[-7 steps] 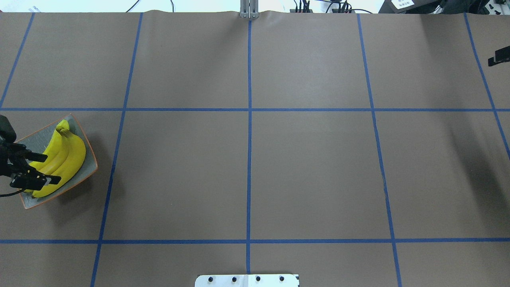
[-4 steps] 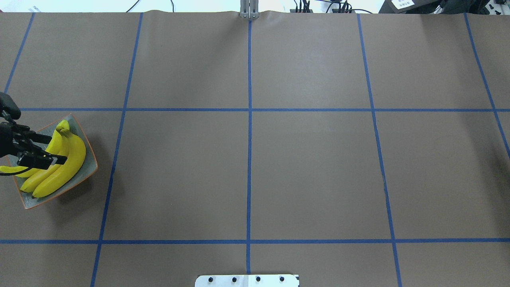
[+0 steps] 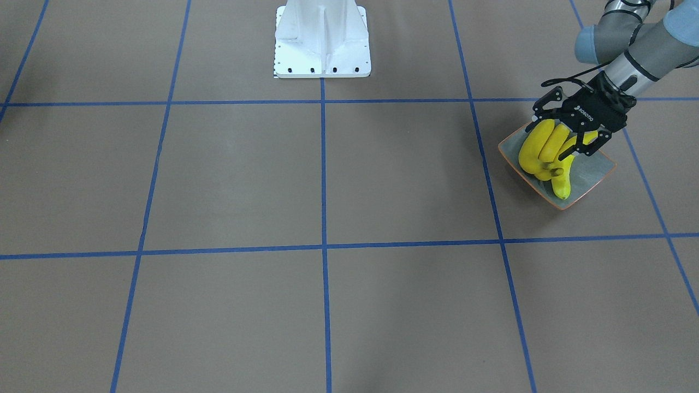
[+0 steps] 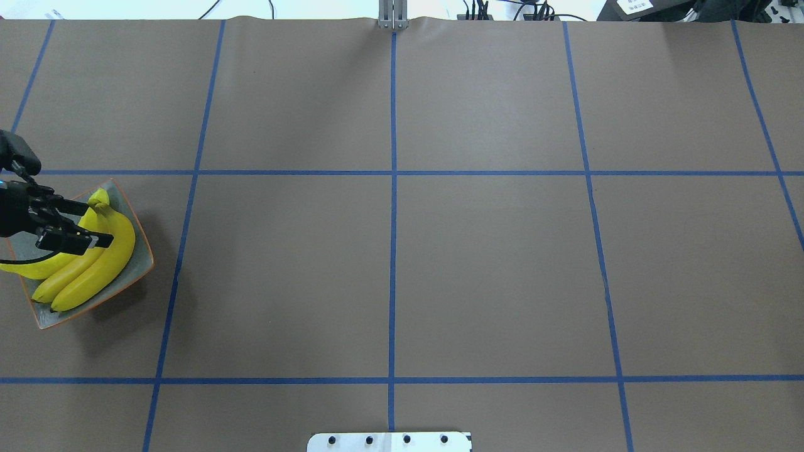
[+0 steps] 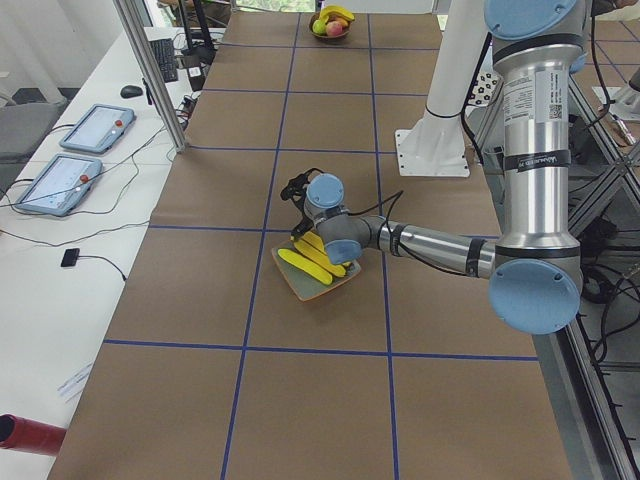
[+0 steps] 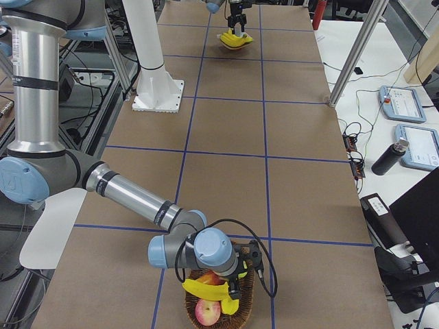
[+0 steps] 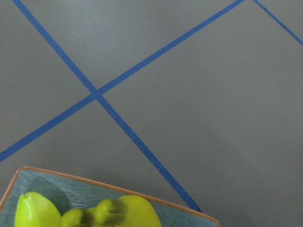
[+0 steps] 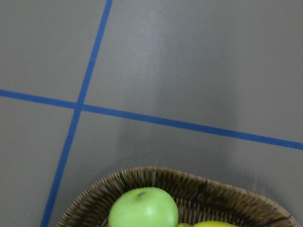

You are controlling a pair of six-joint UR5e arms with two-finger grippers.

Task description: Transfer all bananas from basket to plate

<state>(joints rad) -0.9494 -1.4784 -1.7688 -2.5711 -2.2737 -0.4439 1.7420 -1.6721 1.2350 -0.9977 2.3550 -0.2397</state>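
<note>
A bunch of yellow bananas [image 4: 107, 257] lies on the grey-green plate [image 4: 143, 263] at the table's left end, stems toward the far side. My left gripper [image 4: 99, 222] is open over the bunch's stem half, one finger on each side [image 3: 562, 136]. The left wrist view shows mostly bare tabletop, with banana stems [image 7: 109, 212] and the plate's rim [image 7: 118, 193] at the bottom. At the other end, the wicker basket [image 6: 241, 312] holds a banana [image 6: 206, 289]. My right gripper [image 6: 236, 277] hangs over it, open. The right wrist view shows the basket's rim [image 8: 156, 176].
A green apple [image 8: 142, 208] and a red apple [image 6: 206, 312] also lie in the basket. The white robot base [image 3: 322, 38] stands at the middle of the near table edge. Blue tape lines grid the brown tabletop.
My left gripper has slid along the bunch toward its stem end, staying open. One more banana now shows at the plate's left side. The dark right-arm part has left the overhead view.
</note>
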